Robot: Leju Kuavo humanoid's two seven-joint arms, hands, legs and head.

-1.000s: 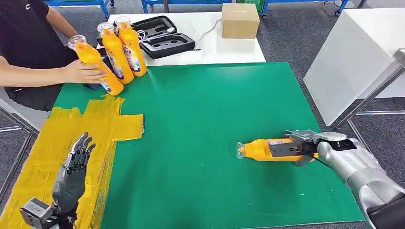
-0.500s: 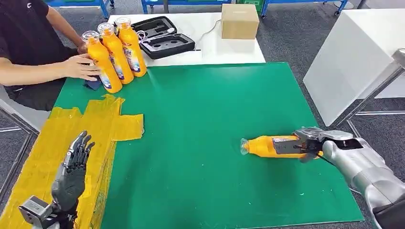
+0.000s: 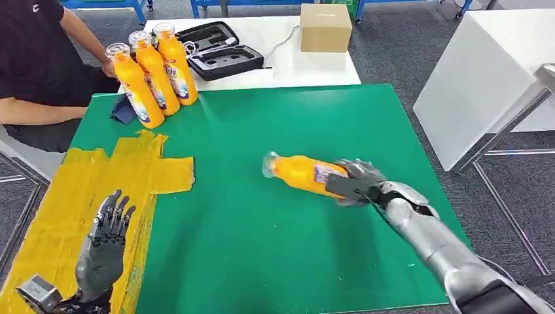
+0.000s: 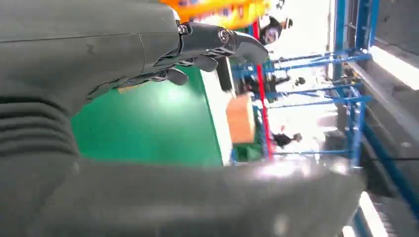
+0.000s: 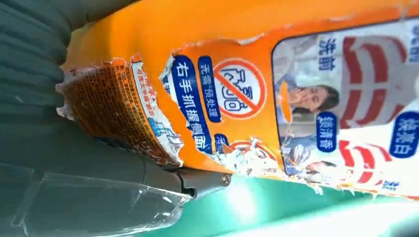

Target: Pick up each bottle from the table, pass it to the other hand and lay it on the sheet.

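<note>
Above the middle of the green table (image 3: 262,261), my right hand (image 3: 357,183) is gripping the lower body of the orange bottle (image 3: 298,171), probably stiff but slippery, while my left hand (image 3: 105,252) is waiting open over the yellow sheet (image 3: 59,203).

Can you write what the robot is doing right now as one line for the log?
right hand: holds orange bottle above green mat | left hand: open over yellow sheet
</note>
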